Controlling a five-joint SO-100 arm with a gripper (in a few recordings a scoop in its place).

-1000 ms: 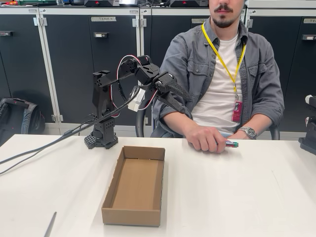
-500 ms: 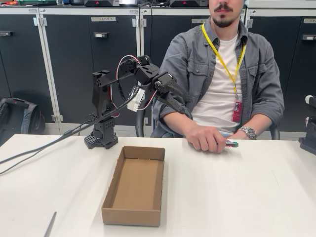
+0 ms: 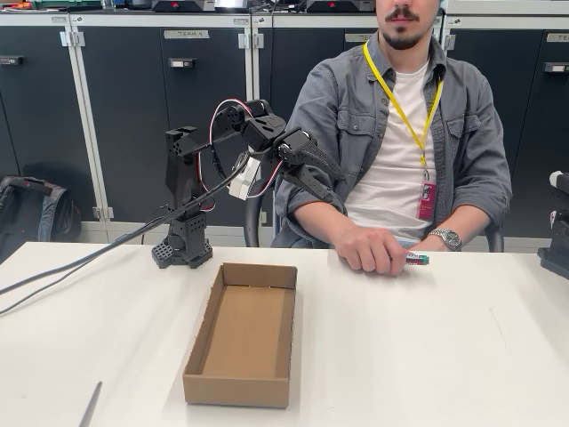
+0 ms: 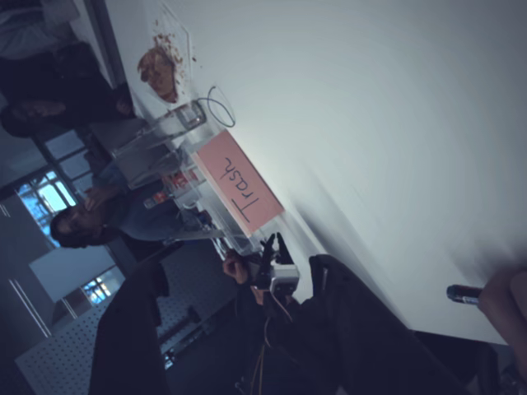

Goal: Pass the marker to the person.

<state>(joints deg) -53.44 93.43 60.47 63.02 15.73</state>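
The marker point(image 3: 416, 259) lies in the person's hand point(image 3: 373, 250), which rests on the white table point(image 3: 427, 356) to the right of the cardboard box point(image 3: 242, 333) in the fixed view; only its green end and a bit of the pink label stick out past the fingers. In the wrist view the same hand point(image 4: 504, 303) sits at the lower right edge with the marker's dark end point(image 4: 464, 294) poking out to its left. Over the last second almost nothing has moved: the hand and marker are where they were, and the arm has held still, its cable lying a little differently while the gripper point(image 3: 331, 195) hangs above and behind the box's far right corner, up near the person's forearm and clear of the marker. The gripper carries nothing, and its jaws are parted. Judging from this, the handover looks done, since the marker is with the person point(image 3: 404, 133) and not with the robot, and the arm is holding still. The box is empty, and a thin grey stick point(image 3: 90, 405) lies near the table's front edge, left of the box, untouched.
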